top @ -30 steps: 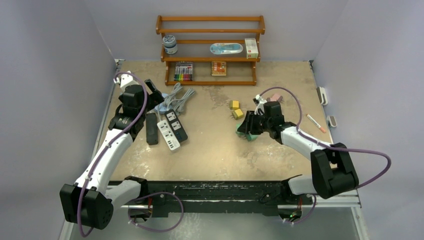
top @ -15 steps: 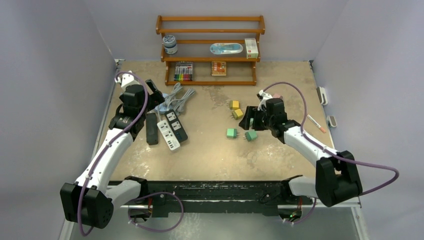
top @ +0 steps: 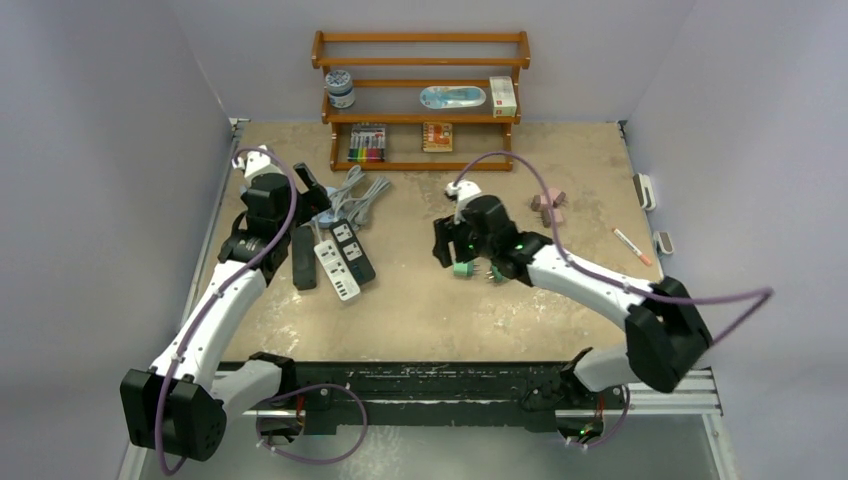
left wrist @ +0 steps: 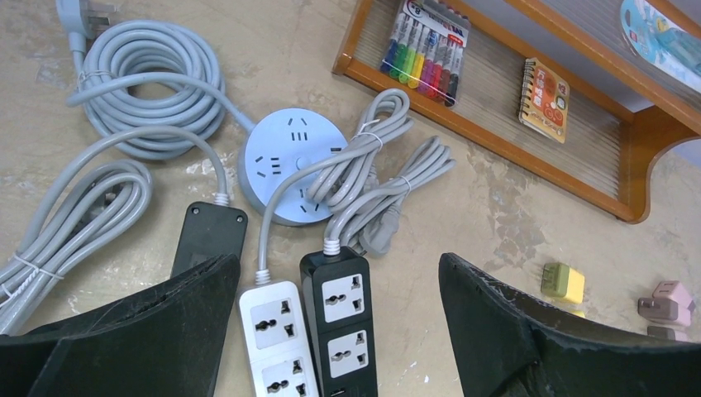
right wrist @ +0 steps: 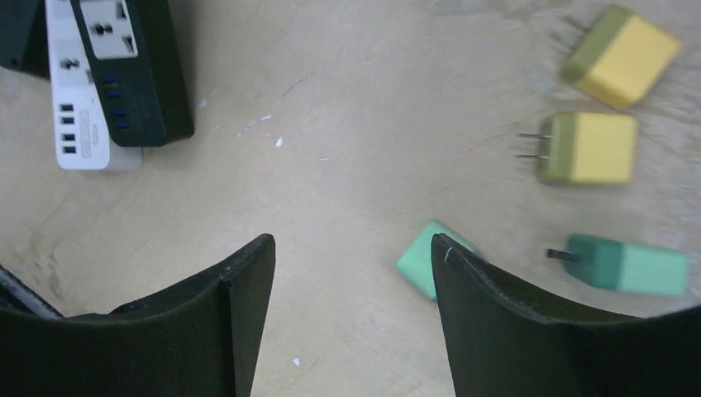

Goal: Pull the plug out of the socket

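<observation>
Three power strips lie at the left: a black one [top: 303,257], a white one [top: 337,269] and a black one [top: 353,251]. In the left wrist view the sockets of the white strip [left wrist: 273,331], the black strip [left wrist: 345,318] and the round grey socket hub [left wrist: 291,161] hold no plug. My left gripper [top: 310,195] [left wrist: 339,263] is open above the strips. My right gripper [top: 445,246] [right wrist: 353,241] is open and empty over bare table. A loose green plug [right wrist: 420,263] [top: 462,268] lies at its right fingertip and another green plug [right wrist: 632,266] [top: 497,271] lies further right.
Two yellow plugs [right wrist: 591,147] lie loose beyond the green ones, and pink plugs [top: 548,206] lie further right. Coiled grey cables [left wrist: 149,78] lie behind the strips. A wooden shelf [top: 420,118] with markers and boxes stands at the back. A marker [top: 632,246] lies at the right.
My right gripper has moved from over the green plugs to the left, towards the strips, leaving both green plugs lying on the table. The left arm has barely moved.
</observation>
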Robot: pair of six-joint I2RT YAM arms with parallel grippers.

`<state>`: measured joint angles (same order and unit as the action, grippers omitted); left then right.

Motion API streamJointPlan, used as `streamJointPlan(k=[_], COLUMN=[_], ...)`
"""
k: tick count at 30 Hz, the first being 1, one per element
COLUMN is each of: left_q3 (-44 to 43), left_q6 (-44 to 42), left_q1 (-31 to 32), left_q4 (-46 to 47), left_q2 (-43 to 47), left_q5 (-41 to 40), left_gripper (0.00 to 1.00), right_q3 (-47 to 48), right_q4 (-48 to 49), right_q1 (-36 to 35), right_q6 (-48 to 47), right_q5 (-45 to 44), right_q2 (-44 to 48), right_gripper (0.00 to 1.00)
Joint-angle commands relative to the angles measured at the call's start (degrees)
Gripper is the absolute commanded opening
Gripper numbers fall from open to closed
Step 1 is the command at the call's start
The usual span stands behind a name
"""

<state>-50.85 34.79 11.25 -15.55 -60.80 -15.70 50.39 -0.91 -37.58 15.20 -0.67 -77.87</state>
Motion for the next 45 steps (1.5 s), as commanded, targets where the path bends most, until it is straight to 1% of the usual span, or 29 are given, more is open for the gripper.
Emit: streamJointPlan(k=[1, 3, 6, 11, 19, 22, 26, 29, 33, 39, 43, 45], left_q3=[0.13, 0.11, -0.03, 0.40, 0.40, 0.53, 0.41, 0.49, 0.50, 0.20, 0.31, 0.28], left_q6=[-1.16, -1.33, -1.48, -1.49, -1.48, -1.49, -1.56, -1.89, -2.00, -2.01, -2.05, -1.93], left_q1=[-0.52, -0.52, -0.52, -0.52, -0.52, -0.52, -0.52, -0.53, -0.52, -0.52, -0.52, -0.52], left_q4=[1.30, 0.95, 0.22, 0.01, 0.26, 0.49, 0.23, -0.08, -0.28, 0.29, 0.41, 0.30], left_q2=[2.03, 2.37, 2.65, 2.75, 1.96, 1.83, 2.05, 2.25, 2.10, 1.48, 1.53, 1.75], left_q5=[0.36, 0.22, -0.05, -0.29, -0.31, -0.20, -0.53, -0.88, -0.93, -0.20, -0.43, -0.80], left_gripper=[0.90, 0.90, 0.90, 0.89, 0.89, 0.89, 0.89, 0.89, 0.89, 0.89, 0.89, 0.90], right_q3=[4.51, 6.34, 6.80, 5.81, 2.81, 3.48, 4.55, 3.23, 2.00, 0.58, 0.08, 0.67], right_q4=[-4.57, -5.64, -5.62, -4.51, -3.82, -1.91, -1.56, -1.78, -2.42, -2.06, -1.17, -0.55], right_q1=[-4.44, -5.36, -5.98, -6.14, -6.10, -6.11, -6.10, -5.98, -5.47, -1.67, 0.87, 0.96], right_q6=[-2.98, -3.49, -3.70, -4.34, -3.08, -4.06, -4.30, -2.66, -1.76, -0.01, -0.62, -1.78], right_q5=[-6.20, -6.53, -6.49, -5.09, -4.18, -1.61, 0.21, 2.52, 1.06, 1.41, 1.85, 2.45], right_q2=[-8.57, -11.96, -14.13, -15.78, -16.57, -15.94, -17.66, -17.58, -17.04, -15.57, -13.56, -12.21], right_gripper=[0.67, 0.61, 0.51, 0.43, 0.42, 0.43, 0.42, 0.42, 0.44, 0.47, 0.47, 0.51])
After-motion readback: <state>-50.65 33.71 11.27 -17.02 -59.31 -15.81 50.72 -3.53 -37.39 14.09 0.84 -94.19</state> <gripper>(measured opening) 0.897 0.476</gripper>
